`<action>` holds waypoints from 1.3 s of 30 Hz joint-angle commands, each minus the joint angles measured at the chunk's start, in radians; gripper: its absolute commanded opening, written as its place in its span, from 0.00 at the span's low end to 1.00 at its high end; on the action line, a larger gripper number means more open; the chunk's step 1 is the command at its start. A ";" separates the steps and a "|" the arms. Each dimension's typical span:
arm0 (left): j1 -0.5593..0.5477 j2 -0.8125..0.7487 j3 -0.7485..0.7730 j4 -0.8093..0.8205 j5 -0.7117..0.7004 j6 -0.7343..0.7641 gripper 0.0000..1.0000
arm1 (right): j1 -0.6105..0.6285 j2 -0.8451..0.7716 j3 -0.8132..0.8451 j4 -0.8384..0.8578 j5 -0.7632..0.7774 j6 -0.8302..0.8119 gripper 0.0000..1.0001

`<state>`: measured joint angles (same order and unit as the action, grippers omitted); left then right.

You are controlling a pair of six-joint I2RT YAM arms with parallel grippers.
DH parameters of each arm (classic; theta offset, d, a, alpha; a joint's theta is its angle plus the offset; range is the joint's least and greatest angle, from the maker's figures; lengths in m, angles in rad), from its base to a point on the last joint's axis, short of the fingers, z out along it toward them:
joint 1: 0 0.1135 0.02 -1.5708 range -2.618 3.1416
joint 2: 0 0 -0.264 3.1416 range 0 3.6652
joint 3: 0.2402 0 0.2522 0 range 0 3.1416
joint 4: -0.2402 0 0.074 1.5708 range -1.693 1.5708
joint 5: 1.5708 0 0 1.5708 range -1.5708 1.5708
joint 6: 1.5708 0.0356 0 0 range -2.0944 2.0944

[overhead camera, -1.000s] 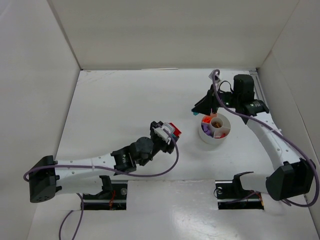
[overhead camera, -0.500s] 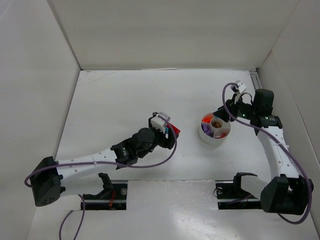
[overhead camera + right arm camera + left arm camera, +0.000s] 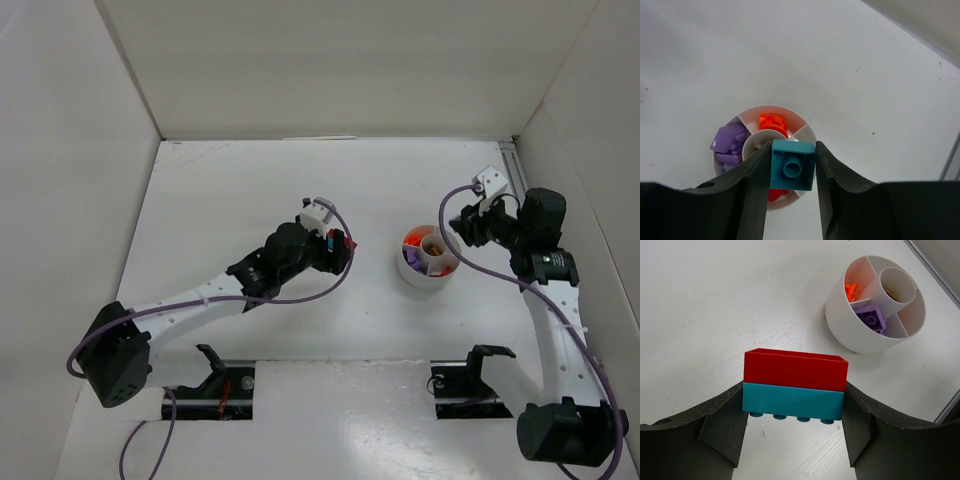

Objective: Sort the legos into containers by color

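Note:
The round white divided bowl [image 3: 430, 272] stands right of centre; it also shows in the left wrist view [image 3: 850, 335] and the right wrist view [image 3: 805, 131]. It holds purple [image 3: 730, 141], orange [image 3: 772, 123] and red [image 3: 776, 195] pieces. My left gripper [image 3: 338, 245] is shut on a red brick stacked on a teal brick [image 3: 793, 401], held above the table left of the bowl. My right gripper [image 3: 792, 166] is shut on a small teal square brick [image 3: 792, 165] held over the bowl; in the top view it [image 3: 470, 228] is at the bowl's right rim.
White walls enclose the table on the left, back and right. A metal rail [image 3: 517, 165] runs along the right wall. Two black mounts [image 3: 222, 372] [image 3: 478, 368] sit at the near edge.
The right arm swung from behind the bowl to its right side, gripper now over the bowl. The left gripper moved slightly toward the back wall with the red-and-teal stack.

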<state>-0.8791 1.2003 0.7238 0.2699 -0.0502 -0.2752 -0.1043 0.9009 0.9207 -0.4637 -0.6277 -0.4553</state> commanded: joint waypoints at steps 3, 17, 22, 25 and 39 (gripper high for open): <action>0.038 0.024 0.087 -0.008 0.076 -0.015 0.51 | -0.006 0.006 0.003 -0.049 0.123 -0.048 0.20; 0.058 0.105 0.150 -0.052 0.095 -0.015 0.50 | -0.025 0.024 -0.022 -0.009 0.111 -0.039 0.20; 0.058 0.114 0.160 -0.052 0.095 -0.015 0.50 | -0.043 0.033 -0.033 0.000 0.111 -0.039 0.20; 0.058 0.124 0.169 -0.061 0.104 -0.015 0.50 | -0.043 0.044 -0.043 0.000 0.111 -0.039 0.20; 0.068 0.163 0.215 -0.080 0.113 -0.015 0.50 | -0.061 0.141 -0.010 0.054 0.122 -0.039 0.20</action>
<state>-0.8158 1.3682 0.8867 0.1711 0.0483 -0.2798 -0.1577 1.0336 0.8806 -0.4816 -0.4969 -0.4934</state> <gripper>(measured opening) 0.621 0.428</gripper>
